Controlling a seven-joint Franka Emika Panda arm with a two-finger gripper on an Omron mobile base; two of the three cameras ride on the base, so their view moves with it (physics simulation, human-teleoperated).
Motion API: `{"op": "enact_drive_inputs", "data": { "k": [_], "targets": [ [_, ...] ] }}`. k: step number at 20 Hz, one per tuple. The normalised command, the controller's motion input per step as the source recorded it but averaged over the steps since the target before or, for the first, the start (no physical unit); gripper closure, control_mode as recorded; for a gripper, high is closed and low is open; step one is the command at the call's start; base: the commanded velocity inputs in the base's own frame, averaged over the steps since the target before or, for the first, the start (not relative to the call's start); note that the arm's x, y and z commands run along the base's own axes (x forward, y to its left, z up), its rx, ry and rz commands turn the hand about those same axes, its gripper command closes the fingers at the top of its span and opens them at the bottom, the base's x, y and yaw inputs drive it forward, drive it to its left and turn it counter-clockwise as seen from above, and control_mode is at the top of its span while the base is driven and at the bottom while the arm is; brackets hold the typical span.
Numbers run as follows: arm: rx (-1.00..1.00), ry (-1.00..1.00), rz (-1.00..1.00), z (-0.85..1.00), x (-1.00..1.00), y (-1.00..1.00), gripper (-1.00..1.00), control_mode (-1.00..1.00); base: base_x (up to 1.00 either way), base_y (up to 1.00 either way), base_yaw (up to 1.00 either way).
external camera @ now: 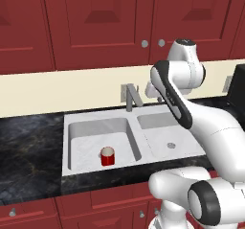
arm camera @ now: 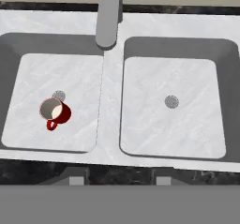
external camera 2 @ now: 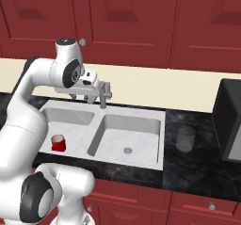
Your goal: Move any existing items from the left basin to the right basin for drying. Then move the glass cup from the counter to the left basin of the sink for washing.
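A small red cup (external camera: 107,156) (external camera 2: 58,143) (arm camera: 55,111) with a pale inside stands upright in the left basin (external camera: 91,134) (arm camera: 70,73), near its front and beside the drain. The right basin (external camera: 160,139) (external camera 2: 122,134) (arm camera: 192,120) holds nothing but its drain. On the black counter (external camera 2: 197,165), right of the sink, stands the smoky glass cup (external camera 2: 185,138). My gripper (external camera 2: 89,98) (arm camera: 119,180) hangs high over the sink's middle divider, in front of the grey faucet (external camera: 129,97) (arm camera: 108,17). It points straight down and is open, with nothing between its fingers.
A black appliance (external camera 2: 230,120) (external camera: 237,91) stands on the counter at the far right, close to the glass cup. Red cabinets run above and below. The counter (external camera: 28,146) stretches left of the sink.
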Motion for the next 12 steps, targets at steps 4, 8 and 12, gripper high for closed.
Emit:
{"op": "enact_drive_inputs", "data": {
  "k": [4, 8, 12],
  "targets": [
    [-0.01, 0.0, 0.0, 0.0, -0.09, 0.09, -1.0, -1.0, 0.0, 0.0, 0.0],
    [-0.03, 0.0, 0.0, 0.0, -0.02, 0.3, -1.0, -1.0, 0.0, 0.0, 0.0],
    [-0.02, 0.0, 0.0, 0.0, -0.03, 0.34, -1.0, -1.0, 0.0, 0.0, 0.0]
  ]
}}
